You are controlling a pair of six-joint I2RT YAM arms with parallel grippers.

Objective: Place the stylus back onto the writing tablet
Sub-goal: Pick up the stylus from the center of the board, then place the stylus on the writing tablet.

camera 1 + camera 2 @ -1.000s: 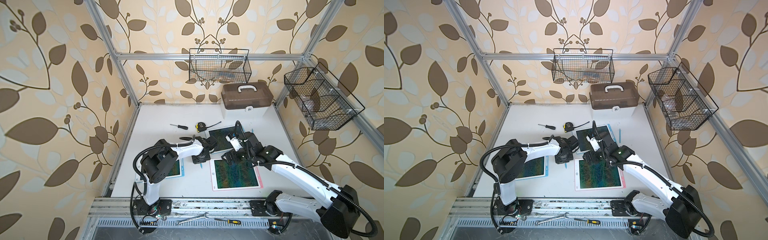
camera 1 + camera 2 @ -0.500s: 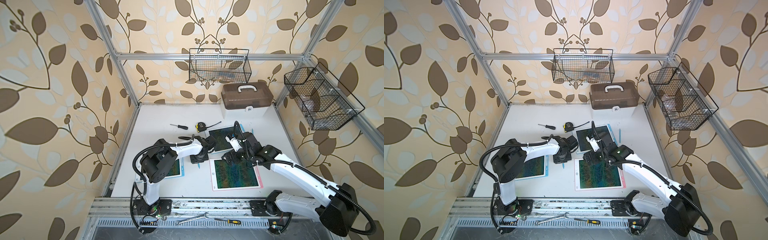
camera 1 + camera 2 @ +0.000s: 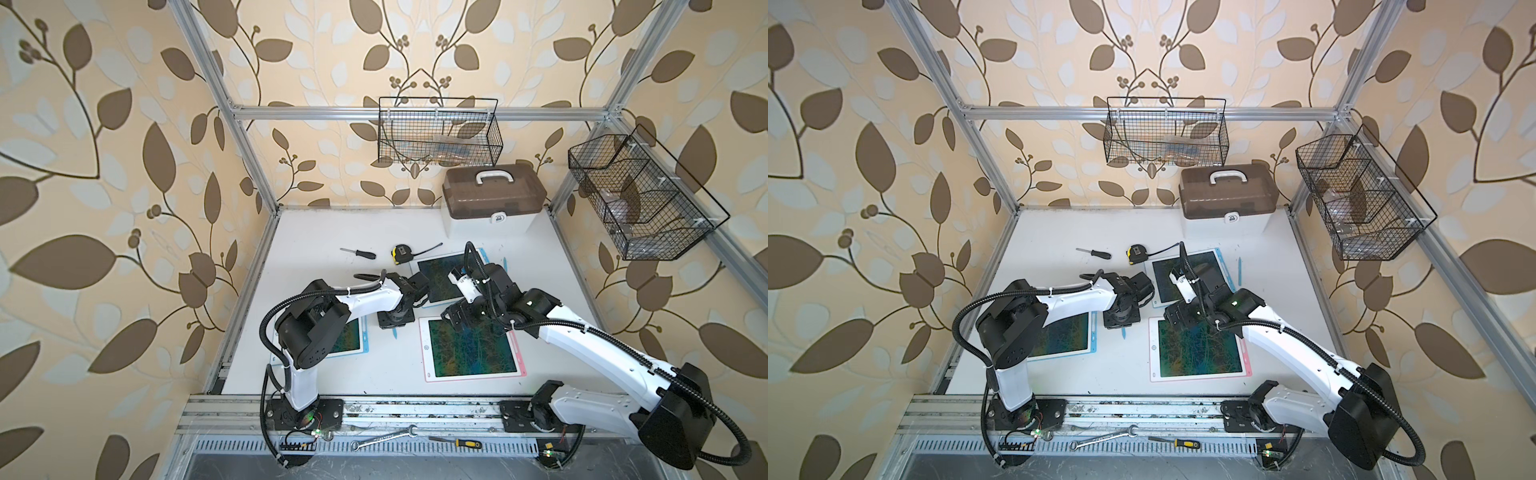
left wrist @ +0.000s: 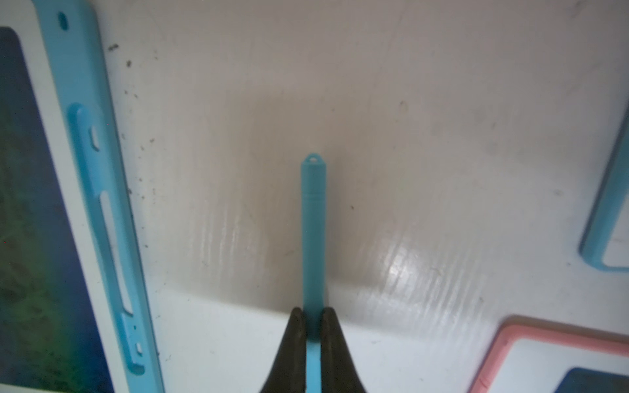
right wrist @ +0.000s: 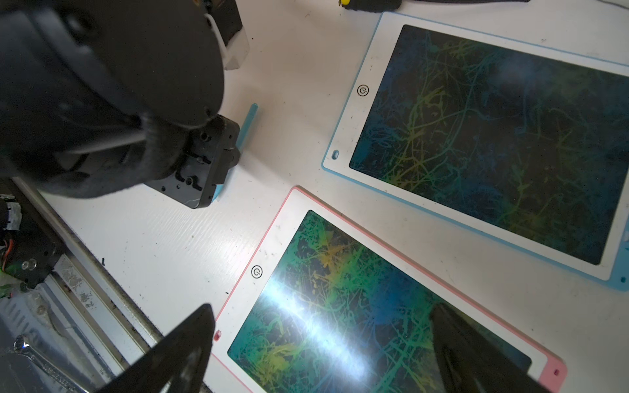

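— While the stylus is pinched between the closed jaws of the left gripper, where is it found?

— Just beside the tablet, parallel to its blue edge, apart from the slot.

— How is the step best done?

— The stylus is best shifted sideways over the slot, kept parallel, lowered flat, and released only once seated. The right gripper is seen empty, jaws wide apart, beyond the stylus from that tablet, so no clash is expected.
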